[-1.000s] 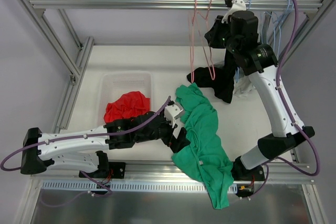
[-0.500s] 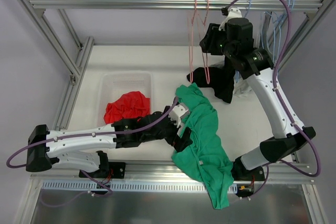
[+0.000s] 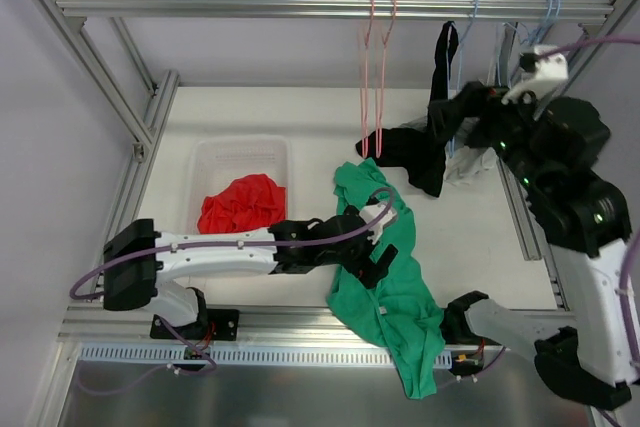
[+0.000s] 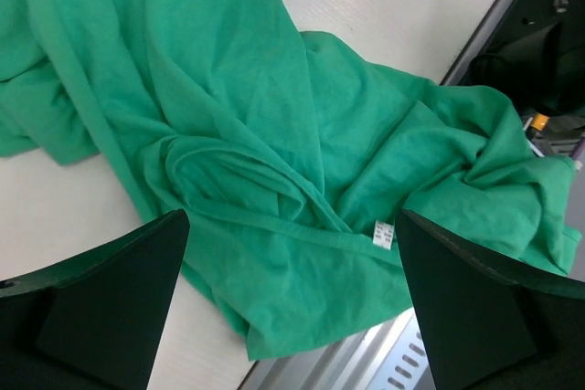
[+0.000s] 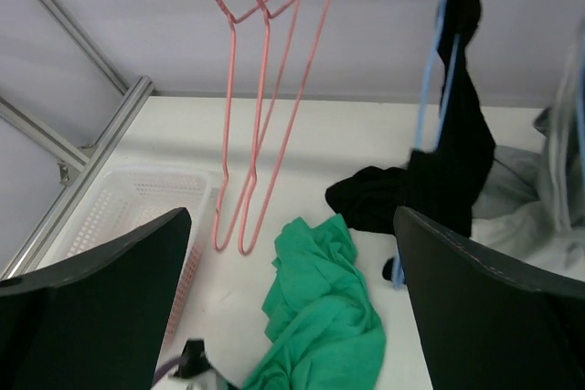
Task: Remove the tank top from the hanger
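The green tank top (image 3: 385,267) lies crumpled on the table, reaching over the front edge, off any hanger. It fills the left wrist view (image 4: 274,152) and shows in the right wrist view (image 5: 320,335). Two bare pink hangers (image 3: 377,67) (image 5: 265,107) hang from the top rail. My left gripper (image 3: 375,249) (image 4: 291,317) stands open just above the green cloth with nothing between its fingers. My right gripper (image 3: 462,112) (image 5: 291,308) is open and empty, raised at the right, well clear of the pink hangers.
A black garment (image 3: 425,147) (image 5: 448,162) hangs from a blue hanger (image 3: 452,57) (image 5: 439,89) and trails onto the table. Grey cloth (image 3: 470,162) lies beside it. More blue hangers (image 3: 545,17) hang at far right. A white basket (image 3: 205,162) (image 5: 119,216) holds a red garment (image 3: 240,202).
My right gripper opened, let go of the pink hanger and pulled back to the right; the pink hangers swung back to hang straight. My left arm slid right over the green tank top.
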Motion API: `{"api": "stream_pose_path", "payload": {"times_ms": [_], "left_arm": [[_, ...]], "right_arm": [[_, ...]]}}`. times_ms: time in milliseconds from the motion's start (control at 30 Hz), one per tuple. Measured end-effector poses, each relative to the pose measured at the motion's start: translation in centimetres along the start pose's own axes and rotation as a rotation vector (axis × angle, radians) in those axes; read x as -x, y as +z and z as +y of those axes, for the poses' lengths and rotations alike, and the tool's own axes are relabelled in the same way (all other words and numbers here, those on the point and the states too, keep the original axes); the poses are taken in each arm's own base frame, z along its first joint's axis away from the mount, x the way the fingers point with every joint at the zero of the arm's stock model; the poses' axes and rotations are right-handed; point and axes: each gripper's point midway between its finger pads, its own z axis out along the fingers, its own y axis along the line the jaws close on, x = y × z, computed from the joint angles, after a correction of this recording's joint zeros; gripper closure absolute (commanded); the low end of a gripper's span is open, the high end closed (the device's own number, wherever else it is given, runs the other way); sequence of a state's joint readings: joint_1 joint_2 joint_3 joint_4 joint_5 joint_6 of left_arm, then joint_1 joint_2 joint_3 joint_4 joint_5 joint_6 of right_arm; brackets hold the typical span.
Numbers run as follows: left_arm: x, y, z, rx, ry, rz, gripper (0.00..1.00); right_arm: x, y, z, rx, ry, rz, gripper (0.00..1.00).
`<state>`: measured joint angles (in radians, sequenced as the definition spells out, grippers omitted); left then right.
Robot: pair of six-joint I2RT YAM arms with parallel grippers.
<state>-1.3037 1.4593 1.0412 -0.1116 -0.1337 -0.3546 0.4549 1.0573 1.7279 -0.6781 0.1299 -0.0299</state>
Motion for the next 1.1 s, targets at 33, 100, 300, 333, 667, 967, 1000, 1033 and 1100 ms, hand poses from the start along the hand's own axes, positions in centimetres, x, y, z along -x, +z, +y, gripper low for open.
{"api": "stream_pose_path", "payload": {"times_ms": [33, 100, 300, 333, 667, 967, 1000, 1033, 1100], "left_arm": [[-0.2, 0.8, 0.0, 0.007, 0.002, 0.015, 0.01], [-0.7, 2.4, 0.1, 0.027, 0.009, 0.046, 0.01], [-2.4, 7.6, 2.1, 0.167, 0.06, 0.127, 0.01], [-2.8, 8.6, 2.4, 0.188, 0.07, 0.145, 0.01], [-4.5, 15.0, 3.4, 0.294, 0.06, 0.194, 1.0], [-5.5, 4.3, 6.8, 0.469, 0.012, 0.186, 1.0], [-4.7, 3.3, 6.8, 0.472, 0.01, 0.167, 1.0], [-2.0, 0.6, 6.6, 0.467, -0.009, 0.092, 1.0], [2.6, -3.6, 6.2, 0.446, -0.053, -0.048, 1.0]], "right_arm": [[0.1, -1.5, -0.4, -0.006, -0.002, -0.021, 0.01], [-0.4, -4.9, -1.5, -0.023, -0.008, -0.048, 0.01], [-1.6, -13.7, -2.8, 0.013, -0.012, -0.15, 0.01], [-1.7, -14.6, -2.7, 0.027, -0.014, -0.16, 0.01], [-4.7, -16.6, -2.9, 0.068, -0.045, -0.101, 0.01], [-5.8, -17.2, -3.2, 0.072, -0.054, -0.096, 0.01], [-6.0, -17.0, -3.2, 0.071, -0.054, -0.092, 0.0], [-6.3, -16.8, -3.2, 0.07, -0.055, -0.087, 0.01], [-7.0, -16.3, -3.3, 0.066, -0.056, -0.067, 0.0]]}}
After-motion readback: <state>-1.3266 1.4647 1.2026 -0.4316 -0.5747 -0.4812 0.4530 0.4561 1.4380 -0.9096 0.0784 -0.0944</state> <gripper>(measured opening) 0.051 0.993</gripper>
